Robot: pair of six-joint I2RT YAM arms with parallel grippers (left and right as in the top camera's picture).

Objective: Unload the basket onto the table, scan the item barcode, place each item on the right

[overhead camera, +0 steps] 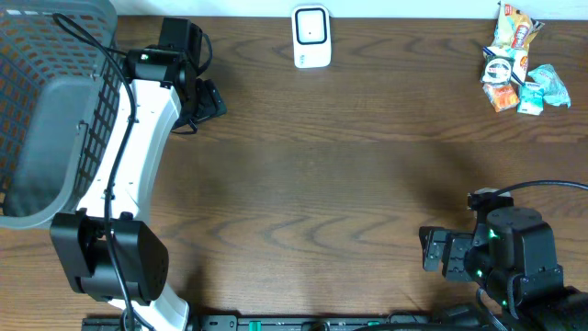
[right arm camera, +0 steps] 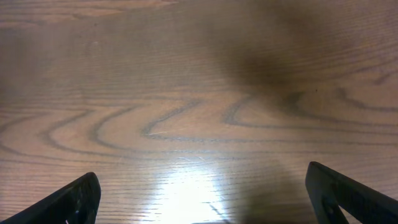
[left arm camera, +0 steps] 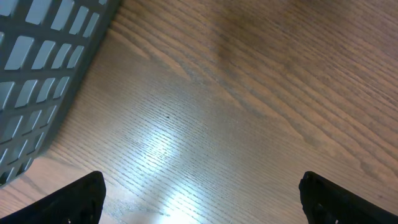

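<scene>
Snack packets (overhead camera: 516, 62) lie in a small heap at 2 o'clock on the wooden table (overhead camera: 349, 165), close to its far edge and well apart from both arms; nothing touches them.

At 9 to 10 o'clock a grey mesh basket (overhead camera: 28, 55) takes up the table's left end, its rim running off the picture. The left arm (overhead camera: 129, 138), white with black joints, reaches from 7 o'clock up along the basket's right wall. The left gripper (overhead camera: 219, 101) sits at 11 o'clock, pointing toward the table's middle. Its jaws stand wide apart and hold nothing. In the left wrist view, bare wood fills the gap between the two dark fingertips (left arm camera: 81, 199), and the basket's wall (left arm camera: 43, 74) shows at 10 o'clock.

The right arm (overhead camera: 519, 257), black, is folded low at 4 to 5 o'clock. The right gripper (overhead camera: 430, 250) faces 9 o'clock, also spread wide and empty. The right wrist view shows only wood grain and a bright glare between its fingertips (right arm camera: 74, 199).

A white scanner (overhead camera: 311, 37) stands at 12 o'clock near the far edge, between the left gripper and the packets.
</scene>
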